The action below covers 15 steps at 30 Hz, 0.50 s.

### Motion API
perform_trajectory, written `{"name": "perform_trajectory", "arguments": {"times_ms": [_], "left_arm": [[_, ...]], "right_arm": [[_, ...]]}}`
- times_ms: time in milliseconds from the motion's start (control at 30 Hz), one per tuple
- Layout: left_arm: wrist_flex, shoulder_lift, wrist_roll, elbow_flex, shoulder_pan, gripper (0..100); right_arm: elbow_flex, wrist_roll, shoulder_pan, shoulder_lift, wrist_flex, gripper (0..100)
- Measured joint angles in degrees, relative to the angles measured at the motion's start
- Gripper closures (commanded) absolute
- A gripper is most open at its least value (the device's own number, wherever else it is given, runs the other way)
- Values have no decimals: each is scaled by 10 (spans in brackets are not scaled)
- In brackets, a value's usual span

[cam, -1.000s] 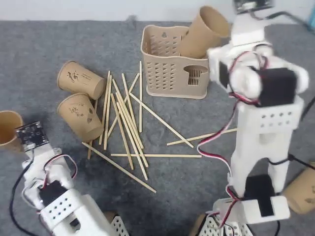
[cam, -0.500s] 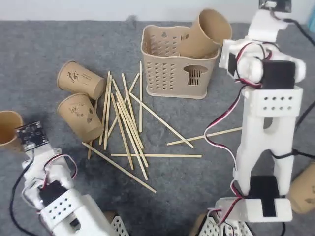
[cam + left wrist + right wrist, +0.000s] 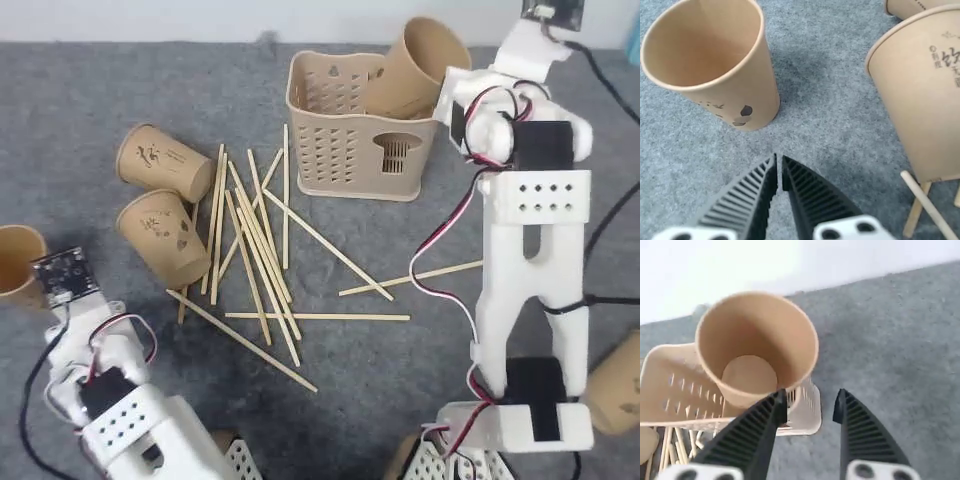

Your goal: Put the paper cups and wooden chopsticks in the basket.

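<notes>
**A:** What stood at the left edge?

**B:** An upright paper cup (image 3: 14, 262), cut off by the frame. The left gripper (image 3: 779, 167) hung just short of it, jaws pressed together on nothing, with bare carpet (image 3: 80, 90) between them.

**A:** And further in?

**B:** Two cups lay on their sides, the far cup (image 3: 163, 160) just behind the near cup (image 3: 163, 236). The chopsticks (image 3: 255, 250) fanned out beside them, a few tucked under the near cup. A stray chopstick (image 3: 412, 279) lay apart, close to the right arm (image 3: 530, 250).

**A:** The basket?

**B:** The basket (image 3: 345, 150) stood beyond the chopsticks, near the carpet's far edge. A leaning cup (image 3: 418, 62) sat in its right corner, mouth tipped out over the rim. The right gripper (image 3: 810, 402) hung just beside that cup, jaws spread and holding nothing, with open carpet to its right.

**A:** The right edge?

**B:** An edge cup (image 3: 618, 385) lay there, partly behind the arm's base.
</notes>
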Motion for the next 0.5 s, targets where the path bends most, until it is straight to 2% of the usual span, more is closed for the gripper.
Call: {"name": "perform_trajectory", "arguments": {"times_ms": [500], "left_arm": [[0, 0, 0, 0, 0, 984]], "right_arm": [[0, -16, 1, 89, -115, 849]]}}
